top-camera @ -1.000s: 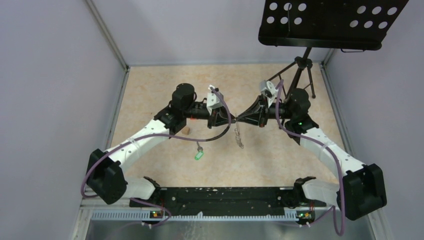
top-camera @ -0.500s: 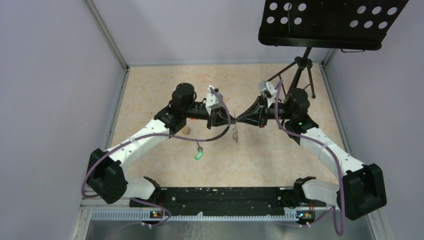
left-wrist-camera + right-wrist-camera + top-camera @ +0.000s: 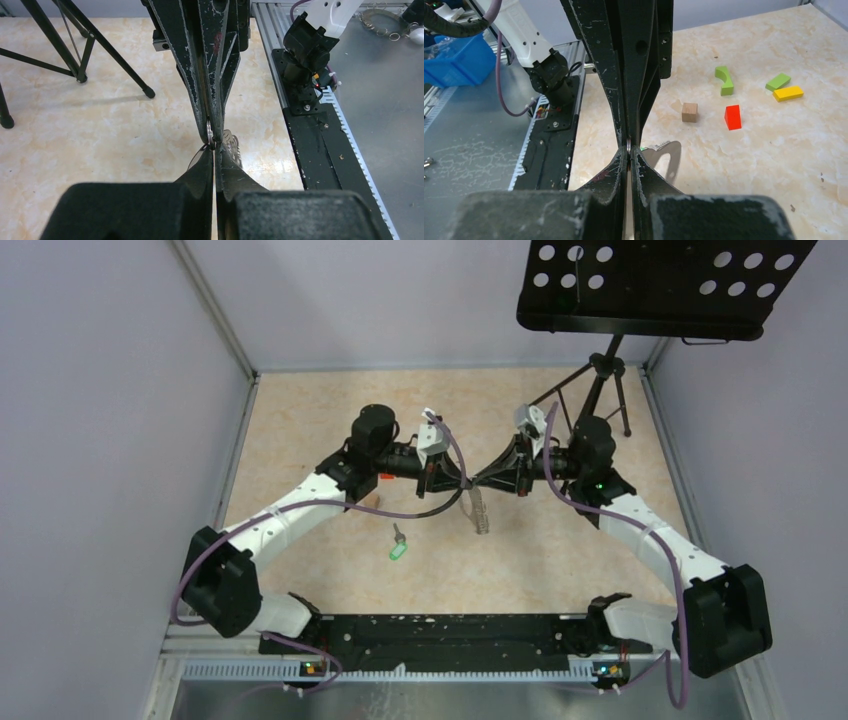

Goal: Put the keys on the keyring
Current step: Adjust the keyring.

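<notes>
The left claw and the right claw meet tip to tip, up above the middle of the desk. Both claws are squeezed all the way shut. A bunch of keys hangs down from the spot where the tips touch. A small shiny ring at the top of the bunch is nipped right there. It looks like the right claw has it. I cannot tell if the left claw has hold of it too, or just of the thin dark wire next to it. That wire curves out from the tips, and I think it is the keyring. Most of it is hidden by the claws.

One more key with a green tag lies on the desk, to the left of the bunch and nearer. It is not on any ring yet.

What could go wrong? The bits being held are very thin. If one claw lets go or tugs sideways, the keys could slip out and drop on the desk. The tips are also pressed close together. If one arm pushes too hard, it could knock the other one away, or bend the thin wire. Then the key would miss the gap in the ring.
</notes>
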